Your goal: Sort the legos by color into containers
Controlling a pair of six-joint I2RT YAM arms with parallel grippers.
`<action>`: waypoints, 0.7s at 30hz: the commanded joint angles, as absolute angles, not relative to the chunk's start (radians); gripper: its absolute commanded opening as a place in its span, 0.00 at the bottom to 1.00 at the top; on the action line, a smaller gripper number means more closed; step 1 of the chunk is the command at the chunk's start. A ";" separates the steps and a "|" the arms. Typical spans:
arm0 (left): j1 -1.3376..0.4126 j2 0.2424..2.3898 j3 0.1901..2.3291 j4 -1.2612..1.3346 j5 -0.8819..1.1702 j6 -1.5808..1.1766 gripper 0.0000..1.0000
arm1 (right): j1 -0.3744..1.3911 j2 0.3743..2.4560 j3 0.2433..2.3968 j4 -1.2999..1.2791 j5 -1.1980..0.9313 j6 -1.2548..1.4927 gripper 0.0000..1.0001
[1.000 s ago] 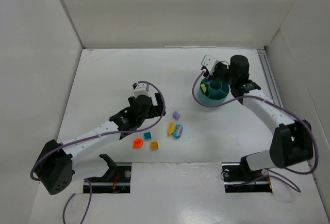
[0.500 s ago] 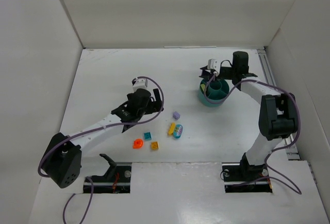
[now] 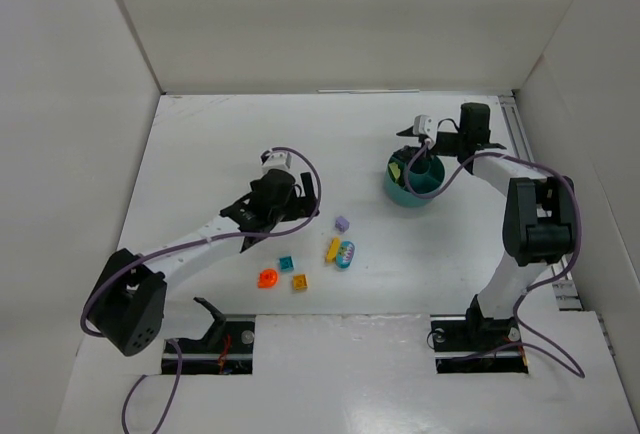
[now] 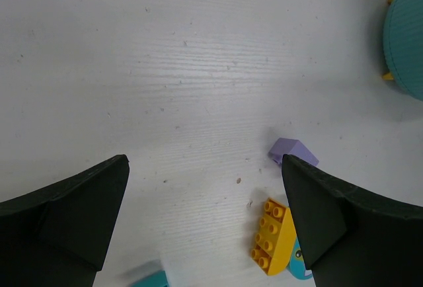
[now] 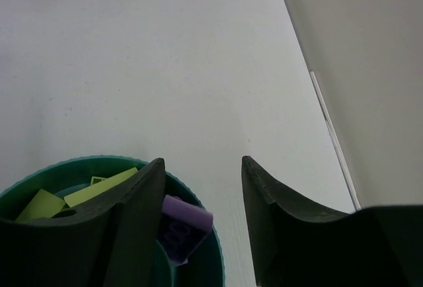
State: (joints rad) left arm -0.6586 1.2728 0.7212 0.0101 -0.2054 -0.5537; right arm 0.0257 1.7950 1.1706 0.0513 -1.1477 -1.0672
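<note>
— Item one: your left gripper (image 4: 203, 163)?
— Fingers spread wide, nothing held; over the table (image 3: 200, 154), around the middle, near a loose purple brick (image 4: 293, 151) and a yellow brick (image 4: 272, 235).
— Item two: your right gripper (image 5: 201, 161)?
— Fingers partly parted, empty, over the teal cup (image 5: 99, 160) toward the far right corner; second purple brick (image 5: 185, 224) and pale green bricks (image 5: 99, 186) inside.

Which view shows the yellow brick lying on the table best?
The left wrist view: the yellow brick is close, its studs plain. The top external view shows only a small yellow speck; the right wrist view misses it.
</note>
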 commanded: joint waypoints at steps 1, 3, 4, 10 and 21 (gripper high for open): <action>-0.653 1.279 0.773 0.031 -0.195 -0.528 1.00 | 0.025 1.795 1.207 0.043 -1.236 -1.086 0.56; -0.653 1.288 0.782 0.031 -0.177 -0.519 1.00 | 0.025 1.786 1.207 0.043 -1.236 -1.086 0.61; -0.653 1.289 0.782 0.031 -0.176 -0.518 1.00 | 0.025 1.786 1.207 0.043 -1.236 -1.086 0.61; -0.653 1.307 0.792 0.054 -0.092 -0.474 1.00 | 0.015 1.718 1.207 0.023 -1.218 -1.086 0.61; -0.749 1.486 0.897 0.110 0.008 -0.359 0.99 | 0.015 1.359 1.138 -0.009 -0.550 -0.649 1.00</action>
